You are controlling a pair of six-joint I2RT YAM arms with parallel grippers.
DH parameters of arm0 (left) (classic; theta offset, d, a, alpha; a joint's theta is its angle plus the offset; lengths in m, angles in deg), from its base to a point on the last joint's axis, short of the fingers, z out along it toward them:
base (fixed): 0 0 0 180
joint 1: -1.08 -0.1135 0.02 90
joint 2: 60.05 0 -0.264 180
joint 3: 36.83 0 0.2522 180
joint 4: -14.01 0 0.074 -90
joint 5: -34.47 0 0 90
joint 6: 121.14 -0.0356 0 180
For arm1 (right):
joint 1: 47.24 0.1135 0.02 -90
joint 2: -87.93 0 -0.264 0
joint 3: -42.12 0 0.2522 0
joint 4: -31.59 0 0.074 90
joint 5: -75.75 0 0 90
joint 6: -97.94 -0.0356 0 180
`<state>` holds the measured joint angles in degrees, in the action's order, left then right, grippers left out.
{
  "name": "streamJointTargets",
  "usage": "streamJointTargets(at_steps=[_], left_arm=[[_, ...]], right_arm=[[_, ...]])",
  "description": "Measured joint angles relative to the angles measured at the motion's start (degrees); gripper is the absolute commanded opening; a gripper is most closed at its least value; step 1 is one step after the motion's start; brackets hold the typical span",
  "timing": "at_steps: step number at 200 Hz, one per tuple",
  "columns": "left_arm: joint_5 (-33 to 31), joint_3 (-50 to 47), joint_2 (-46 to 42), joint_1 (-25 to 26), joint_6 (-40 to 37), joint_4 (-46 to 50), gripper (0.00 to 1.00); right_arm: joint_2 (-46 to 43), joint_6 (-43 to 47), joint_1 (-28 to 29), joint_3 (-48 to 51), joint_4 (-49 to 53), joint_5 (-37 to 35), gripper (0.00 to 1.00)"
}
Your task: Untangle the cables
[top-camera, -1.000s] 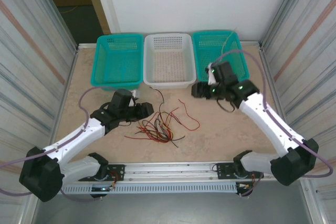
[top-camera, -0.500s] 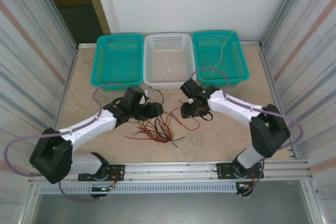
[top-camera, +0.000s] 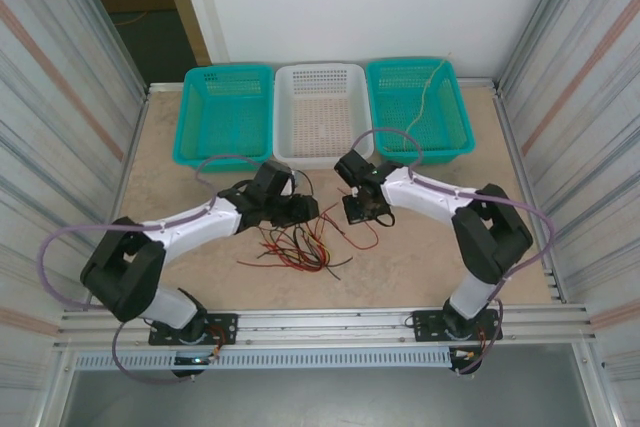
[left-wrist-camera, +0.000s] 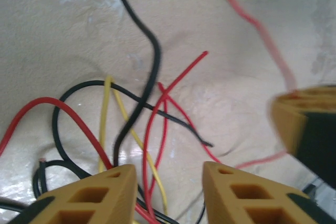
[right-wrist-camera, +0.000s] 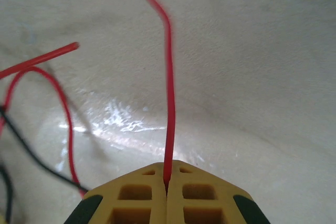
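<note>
1. The thin red, black and yellow cables [top-camera: 300, 245] lay in a loose tangle on the beige worktop [top-camera: 420, 252], near its middle, just in front of both grippers.
2. One thin red cable [right-wrist-camera: 168, 103] ran straight out from the right gripper [right-wrist-camera: 167, 181]. Its yellow fingers [right-wrist-camera: 131, 198] were pressed together on the strand, with no gap between them.
3. The left gripper [left-wrist-camera: 168, 182] hung low over the tangle, its fingers [left-wrist-camera: 94, 198] parted and gripping nothing. Red, yellow and black strands crossed on the worktop in the gap below.
4. From above, the two grippers sat near each other at the tangle's far side.
5. Along the far edge stood three perforated plastic baskets side by side: a teal basket [top-camera: 222, 155], a white basket [top-camera: 322, 155] and a second teal basket [top-camera: 425, 150]. A thin tan cable [top-camera: 428, 92] trailed inside that last one.
</note>
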<state>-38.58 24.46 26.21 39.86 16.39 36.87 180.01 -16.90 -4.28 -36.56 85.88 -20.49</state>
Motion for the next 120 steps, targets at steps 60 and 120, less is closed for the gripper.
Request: streamJointTargets(at_steps=[60,120], left_arm=[[-2.0,0.7,1.9,0.0,1.2,1.7,0.04],[-2.0,-3.8,1.9,0.0,1.4,1.8,0.00]], right_arm=[[-21.2,1.2,9.6,-9.6,5.1,-7.4,0.00],[-31.2,2.6,10.8,-14.2,6.1,-14.2,0.01]])
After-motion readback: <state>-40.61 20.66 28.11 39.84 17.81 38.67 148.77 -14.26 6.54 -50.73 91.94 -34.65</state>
